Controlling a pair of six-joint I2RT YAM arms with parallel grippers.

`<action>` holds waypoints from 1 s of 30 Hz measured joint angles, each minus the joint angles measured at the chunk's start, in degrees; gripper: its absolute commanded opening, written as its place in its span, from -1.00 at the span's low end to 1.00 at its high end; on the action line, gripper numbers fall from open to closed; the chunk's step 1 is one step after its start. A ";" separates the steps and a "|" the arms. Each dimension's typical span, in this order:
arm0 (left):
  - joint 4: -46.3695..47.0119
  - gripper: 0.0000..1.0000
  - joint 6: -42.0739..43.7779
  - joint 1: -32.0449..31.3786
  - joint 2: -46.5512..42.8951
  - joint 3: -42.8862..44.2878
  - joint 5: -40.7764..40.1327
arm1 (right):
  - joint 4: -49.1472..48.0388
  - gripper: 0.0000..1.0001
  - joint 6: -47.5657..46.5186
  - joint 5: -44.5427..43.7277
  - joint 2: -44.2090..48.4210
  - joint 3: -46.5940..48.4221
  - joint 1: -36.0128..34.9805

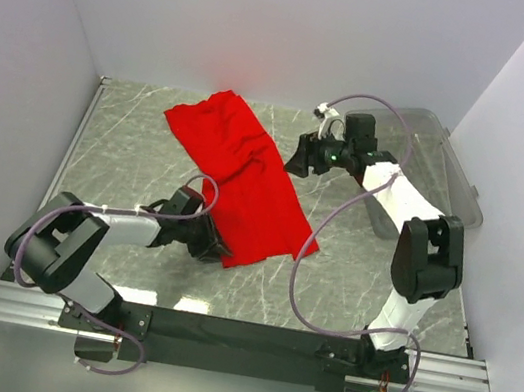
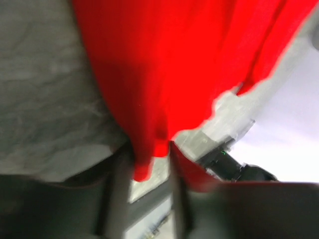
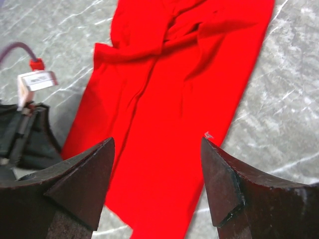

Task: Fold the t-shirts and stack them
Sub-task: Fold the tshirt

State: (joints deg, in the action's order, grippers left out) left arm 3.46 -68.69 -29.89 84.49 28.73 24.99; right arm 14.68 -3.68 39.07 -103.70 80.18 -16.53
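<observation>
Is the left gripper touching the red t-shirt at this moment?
Touching. In the left wrist view a corner of the red t-shirt sits inside the left gripper, against its fingers.

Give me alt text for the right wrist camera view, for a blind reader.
A red t-shirt lies in a long, creased strip on a grey marbled table, framed by the two dark fingers of the open right gripper. Part of the left arm, with a white tag, shows at the left edge.

Grey marbled table (image 1: 116,160). White walls (image 1: 273,15) at its back, left, right. Clear bin (image 1: 454,174) at its far right corner. Metal rail (image 1: 20,301) along its near edge.
</observation>
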 measured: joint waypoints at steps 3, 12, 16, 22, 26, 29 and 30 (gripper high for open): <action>-2.16 -0.99 -0.61 -1.57 -0.24 0.11 -2.56 | 1.01 0.51 -0.20 1.03 2.12 -0.68 0.74; -11.34 -0.99 -1.73 -1.97 -14.47 -5.09 -7.98 | 2.97 0.50 -1.99 2.49 8.55 -5.33 2.10; -18.14 -0.99 -3.52 -1.99 -27.78 -10.23 -8.22 | 3.69 0.50 -3.02 2.84 10.16 -7.91 2.16; -28.48 -0.99 -8.09 -2.08 -45.64 -16.59 -7.89 | 5.01 0.50 -4.76 4.81 11.45 -10.69 2.16; -31.23 -0.99 -11.41 -2.05 -52.26 -19.30 -7.61 | 9.38 0.51 -12.79 8.66 11.65 -10.97 1.99; -32.92 -0.86 -12.66 -2.08 -52.85 -20.11 -7.54 | 15.08 0.52 -22.36 11.65 12.07 -11.52 1.77; -33.46 -0.72 -12.85 -2.08 -52.78 -20.09 -7.65 | 16.98 0.52 -26.53 12.72 12.52 -12.13 1.68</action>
State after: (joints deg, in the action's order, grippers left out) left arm -30.00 -81.54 -31.97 31.70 8.64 17.34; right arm 31.66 -30.22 51.79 -91.18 68.05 -14.85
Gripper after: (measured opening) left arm 0.056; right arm 0.757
